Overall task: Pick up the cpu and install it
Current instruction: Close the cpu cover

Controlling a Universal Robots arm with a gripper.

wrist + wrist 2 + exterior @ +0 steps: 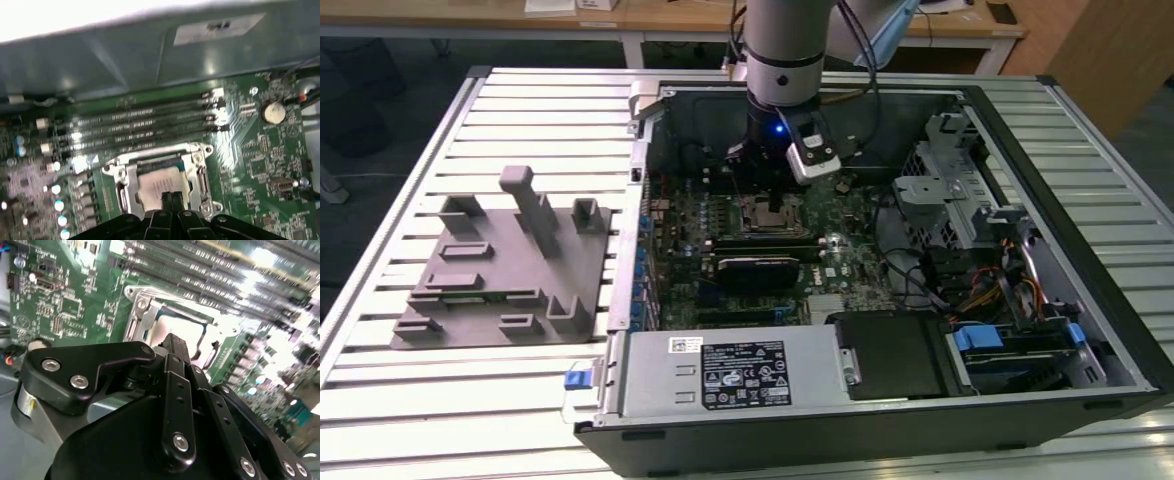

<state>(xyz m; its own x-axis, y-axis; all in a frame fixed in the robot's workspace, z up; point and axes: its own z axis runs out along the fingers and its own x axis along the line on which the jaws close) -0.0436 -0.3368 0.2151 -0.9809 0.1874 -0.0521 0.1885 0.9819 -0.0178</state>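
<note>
The cpu (161, 183), a silvery square chip, lies flat inside the metal-framed socket (197, 150) on the green motherboard. In the second wrist view the cpu (181, 329) shows just past the black fingers (175, 347). My gripper (172, 198) hangs right over the chip's near edge, its two fingertips pressed together with nothing between them. In the exterior view the gripper (771, 192) stands straight above the socket (769, 212) inside the open computer case. Whether the tips touch the chip is hidden.
Memory slots (135, 125) run beside the socket, and a coin battery (273, 112) sits further off. The case wall (640, 200) and drive cage (961, 190) flank the board. A grey fixture plate (494, 270) lies on the exterior view's left, the power supply (720, 370) in front.
</note>
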